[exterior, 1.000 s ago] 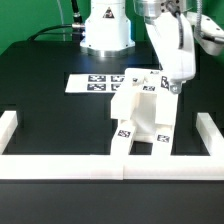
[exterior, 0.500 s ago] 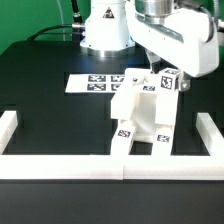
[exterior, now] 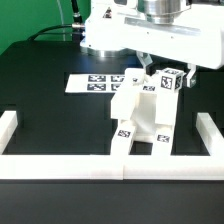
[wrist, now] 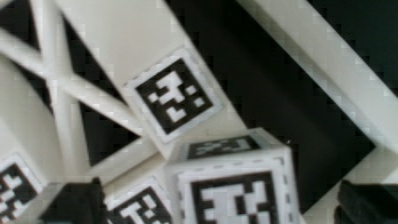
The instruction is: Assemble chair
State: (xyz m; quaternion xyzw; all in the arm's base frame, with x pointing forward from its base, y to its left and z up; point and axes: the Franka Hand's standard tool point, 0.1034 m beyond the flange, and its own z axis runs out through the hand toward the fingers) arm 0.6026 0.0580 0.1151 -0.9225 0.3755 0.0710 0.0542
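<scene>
Chair (exterior: pixel 140 112) standing upright, its tagged top corner (exterior: pixel 170 81) between parted jaws

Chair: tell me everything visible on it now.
The chair is partly built from chunky white plastic plates and bars, with black-and-white square tags on its legs and on a top block. It stands on the black table, near the marker board. The gripper hangs over the tagged block, fingers either side; contact unclear.

Exterior view overlooks the whole table (exterior: pixel 50 112); wrist view (very close) shares the chair (exterior: pixel 140 112).
</scene>
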